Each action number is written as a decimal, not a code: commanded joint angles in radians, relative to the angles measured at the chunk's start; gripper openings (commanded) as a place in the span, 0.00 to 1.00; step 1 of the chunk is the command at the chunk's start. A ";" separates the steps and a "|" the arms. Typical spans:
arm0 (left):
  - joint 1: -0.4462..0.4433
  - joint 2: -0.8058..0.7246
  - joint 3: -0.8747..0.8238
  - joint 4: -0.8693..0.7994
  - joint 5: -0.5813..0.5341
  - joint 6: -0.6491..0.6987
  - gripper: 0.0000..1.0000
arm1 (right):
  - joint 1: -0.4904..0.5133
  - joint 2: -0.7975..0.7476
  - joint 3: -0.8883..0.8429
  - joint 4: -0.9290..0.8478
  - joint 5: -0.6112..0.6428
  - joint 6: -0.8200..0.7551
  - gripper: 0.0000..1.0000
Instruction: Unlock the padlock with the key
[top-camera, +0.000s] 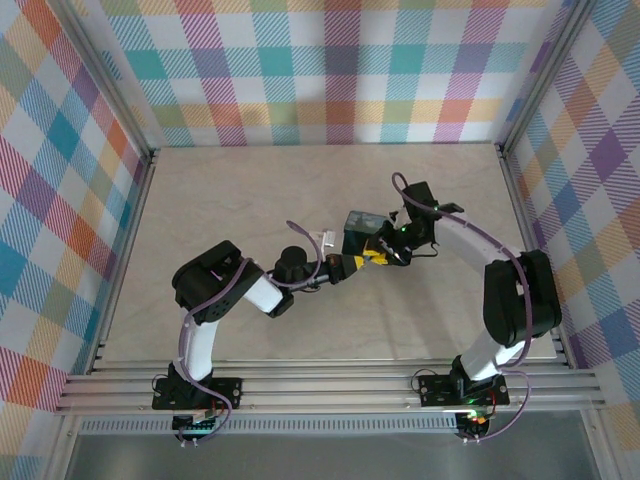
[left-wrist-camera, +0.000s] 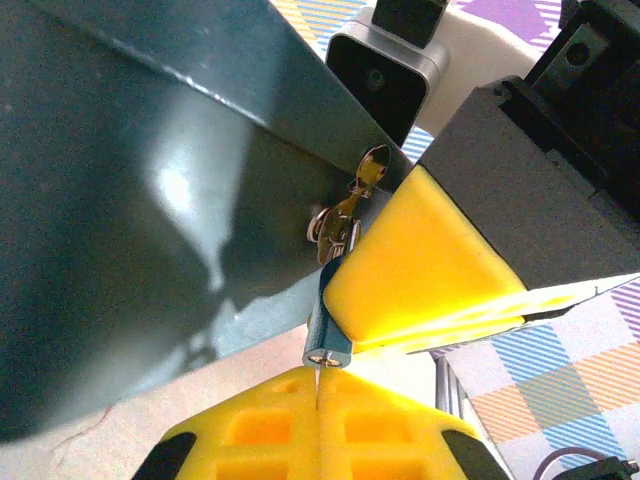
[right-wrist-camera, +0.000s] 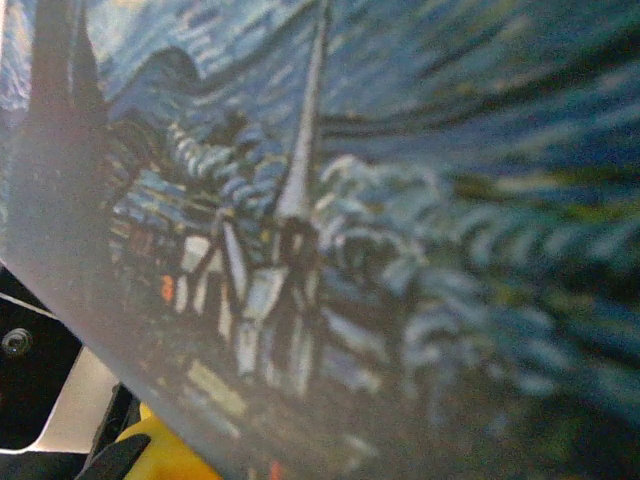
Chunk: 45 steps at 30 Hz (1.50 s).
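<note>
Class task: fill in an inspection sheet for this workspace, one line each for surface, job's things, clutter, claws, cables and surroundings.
Surface: beige tabletop, faintly veined.
Job's things: padlock with a starry-night print, mid-table; key, silvery, on a ring at the padlock's edge.
Clutter: nothing seen.
Claws: left claw shut on the key's thin metal end; right claw shut on the padlock.
Cables: purple cables run along both arms.
Surroundings: plaid walls; aluminium rails at the near edge.
</note>
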 joint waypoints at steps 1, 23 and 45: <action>-0.043 -0.043 0.048 0.051 -0.039 0.017 0.00 | 0.011 -0.042 -0.053 0.117 -0.068 0.077 0.00; -0.088 -0.021 0.177 0.045 -0.067 0.000 0.00 | 0.040 -0.041 -0.149 0.146 -0.015 0.082 0.06; -0.114 0.157 -0.015 0.045 -0.216 0.039 0.00 | 0.049 -0.235 -0.332 0.324 0.296 0.172 0.45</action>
